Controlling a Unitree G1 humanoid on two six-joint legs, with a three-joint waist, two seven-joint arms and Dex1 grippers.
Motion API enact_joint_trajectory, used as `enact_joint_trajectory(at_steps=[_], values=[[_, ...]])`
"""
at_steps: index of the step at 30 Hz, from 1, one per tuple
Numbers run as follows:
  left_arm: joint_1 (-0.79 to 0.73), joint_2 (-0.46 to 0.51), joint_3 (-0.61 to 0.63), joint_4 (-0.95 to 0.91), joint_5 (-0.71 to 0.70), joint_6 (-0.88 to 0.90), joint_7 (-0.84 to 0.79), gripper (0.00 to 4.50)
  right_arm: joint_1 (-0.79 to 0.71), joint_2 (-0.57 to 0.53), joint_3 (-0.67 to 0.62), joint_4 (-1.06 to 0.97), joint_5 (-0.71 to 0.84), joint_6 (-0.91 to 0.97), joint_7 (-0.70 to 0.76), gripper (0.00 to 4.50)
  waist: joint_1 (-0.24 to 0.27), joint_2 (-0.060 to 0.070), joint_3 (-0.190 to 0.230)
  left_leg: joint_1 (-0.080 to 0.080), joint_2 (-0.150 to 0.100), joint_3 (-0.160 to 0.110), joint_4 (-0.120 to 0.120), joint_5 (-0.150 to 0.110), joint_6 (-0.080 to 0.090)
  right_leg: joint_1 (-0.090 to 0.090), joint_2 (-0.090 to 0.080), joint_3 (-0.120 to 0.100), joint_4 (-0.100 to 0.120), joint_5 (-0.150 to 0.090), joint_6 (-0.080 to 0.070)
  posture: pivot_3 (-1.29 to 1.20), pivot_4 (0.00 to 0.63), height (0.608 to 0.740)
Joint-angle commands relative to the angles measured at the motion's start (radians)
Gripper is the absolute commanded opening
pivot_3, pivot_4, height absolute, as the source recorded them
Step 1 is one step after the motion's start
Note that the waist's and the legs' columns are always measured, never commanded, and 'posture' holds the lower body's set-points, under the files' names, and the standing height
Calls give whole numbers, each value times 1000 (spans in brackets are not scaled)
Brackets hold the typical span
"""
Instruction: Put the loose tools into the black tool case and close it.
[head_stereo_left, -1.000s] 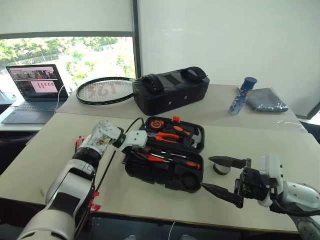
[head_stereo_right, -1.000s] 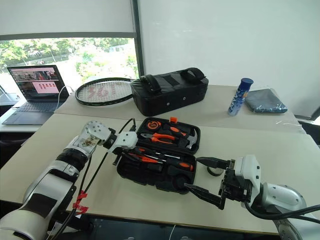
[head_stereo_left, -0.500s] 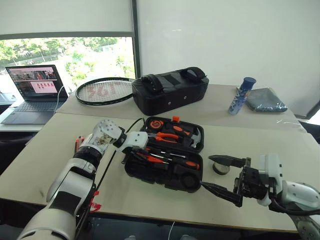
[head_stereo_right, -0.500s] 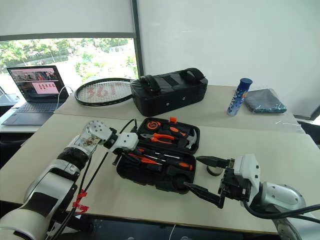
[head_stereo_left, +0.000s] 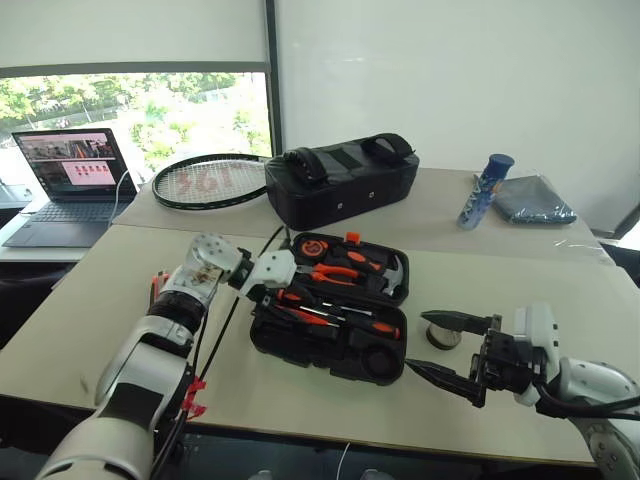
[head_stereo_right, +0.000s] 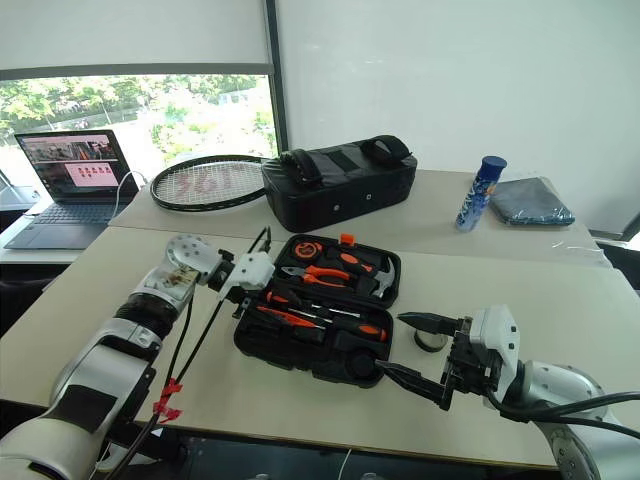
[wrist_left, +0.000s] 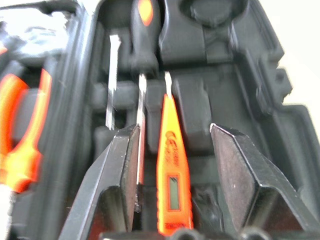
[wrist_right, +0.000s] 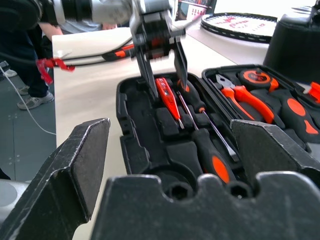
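On the far left of the rear table sits an open laptop (head_stereo_left: 72, 185), with a racket (head_stereo_left: 208, 181) and then a black fabric bag (head_stereo_left: 342, 180) further along to the right. At the front table (head_stereo_left: 100, 300), my left gripper (head_stereo_left: 268, 296) hangs over the left end of the black tool case (head_stereo_left: 335, 308), which lies open with its lid back. My left jaws stand partly apart and hold nothing: in the left wrist view the slim orange tester screwdriver (wrist_left: 170, 170) lies between the two fingers (wrist_left: 117, 180) (not pinched by them), seated in its moulded slot. Just beside it in the same half lie two screwdrivers (wrist_right: 210, 150) with orange-and-black handles, shafts running side by side along the slots. The lid half carries pliers (head_stereo_left: 335, 272) with orange grips and a hammer (head_stereo_left: 392, 272).

Right of the case, the small black tape roll (head_stereo_left: 443, 337) rests loose on the table, near the case's right end but apart from it. My right gripper (head_stereo_left: 445, 347) is level at the front right, pointing toward the case, jaws spread wide and empty; the upper finger reaches in front of the tape roll, and I cannot tell whether it touches it. On the rear table at far right stand a blue canister (head_stereo_left: 486, 190) and a folded grey cloth (head_stereo_left: 533, 200)
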Motion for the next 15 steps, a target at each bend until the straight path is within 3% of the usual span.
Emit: enact_joint_trajectory(at_steps=[1,8,15], values=[[-2,10,55,-18,-12,6,25,2164,-15,8,-3,1,-5,-32,14,4500,0,0,0,0,0,0,0,0,0,0,0,0,0,0,0,0,150,740],[67,-3,63,11,43,-36,85,14,-25,17,5,4,-15,-33,20,4500,0,0,0,0,0,0,1,0,0,0,0,0,2,0,0,0,150,740],[111,-14,49,17,95,-70,110,14,-20,14,3,-2,-17,-31,17,4500,3,0,0,-1,0,0,4,0,0,0,0,0,3,0,0,0,150,740]])
